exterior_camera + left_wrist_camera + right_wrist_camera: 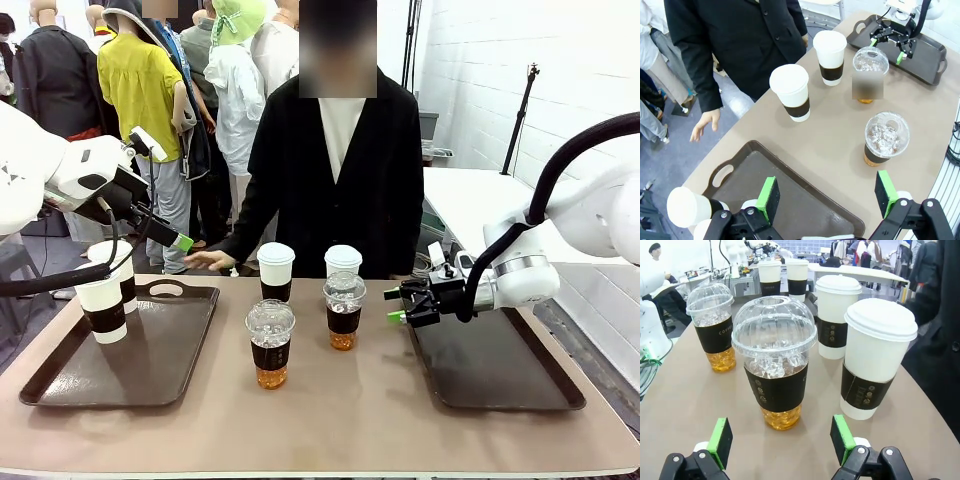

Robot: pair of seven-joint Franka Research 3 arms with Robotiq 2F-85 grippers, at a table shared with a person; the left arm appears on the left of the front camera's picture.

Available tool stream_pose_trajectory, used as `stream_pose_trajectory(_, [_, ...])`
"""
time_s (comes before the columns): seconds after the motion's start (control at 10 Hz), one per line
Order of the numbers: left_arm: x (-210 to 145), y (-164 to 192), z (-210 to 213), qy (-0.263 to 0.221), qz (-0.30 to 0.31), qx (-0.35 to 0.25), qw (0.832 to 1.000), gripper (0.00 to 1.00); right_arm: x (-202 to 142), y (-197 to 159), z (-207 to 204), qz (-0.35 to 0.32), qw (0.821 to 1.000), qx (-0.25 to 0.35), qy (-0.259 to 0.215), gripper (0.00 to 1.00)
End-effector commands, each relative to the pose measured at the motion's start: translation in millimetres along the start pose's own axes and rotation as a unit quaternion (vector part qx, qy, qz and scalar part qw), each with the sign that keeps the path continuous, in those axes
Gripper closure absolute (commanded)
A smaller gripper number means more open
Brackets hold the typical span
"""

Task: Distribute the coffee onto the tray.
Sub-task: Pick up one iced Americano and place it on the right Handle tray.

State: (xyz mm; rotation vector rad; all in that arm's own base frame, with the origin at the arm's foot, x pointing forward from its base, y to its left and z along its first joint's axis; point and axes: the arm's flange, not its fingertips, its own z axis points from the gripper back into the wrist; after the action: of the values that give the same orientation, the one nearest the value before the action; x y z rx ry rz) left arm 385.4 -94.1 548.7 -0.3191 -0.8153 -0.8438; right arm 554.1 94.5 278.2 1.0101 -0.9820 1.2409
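Two paper cups [105, 300] stand at the left end of the left tray [150, 360], lower left of the front view; the right tray [500, 370], lower right, is bare. Four cups wait on the table [330, 420] between the trays: two more paper cups [275, 270] at the back and two clear cups in front.

The step in hand looks like the approach to a pick. The right gripper [781, 440], jaws wide and holding nothing, lies level and points picture-left at the nearer clear cup [774, 360]. The cup stands upright, long axis vertical, dome up.

The next move likely calls for a straight advance until the pads flank the dark band, then a gentle close, a lift, and a carry to the right tray. The other clear cup [711, 325] is near, so it needs clearance.

The left gripper [827, 192], also wide and empty, hangs above the left tray.
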Motion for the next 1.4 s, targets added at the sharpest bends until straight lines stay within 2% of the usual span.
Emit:
stream_pose_trajectory(0.0, [-1.2, 1.4, 1.0, 0.004, -0.001, -0.002, 1.0, 0.0, -7.2, -10.9, -19.8, 0.005, 1.0, -0.001, -0.024, 0.0])
stream_pose_trajectory(0.6, [-1.2, 1.4, 1.0, 0.004, -0.001, -0.002, 1.0, 0.0, -10.8, -22.8, -54.5, 0.0, 0.998, 0.036, -0.049, 0.0])
stream_pose_trajectory(1.3, [-1.2, 1.4, 1.0, 0.004, -0.001, -0.002, 1.0, 0.0, -12.3, -23.3, -80.2, -0.009, 0.996, 0.075, -0.042, 0.0])
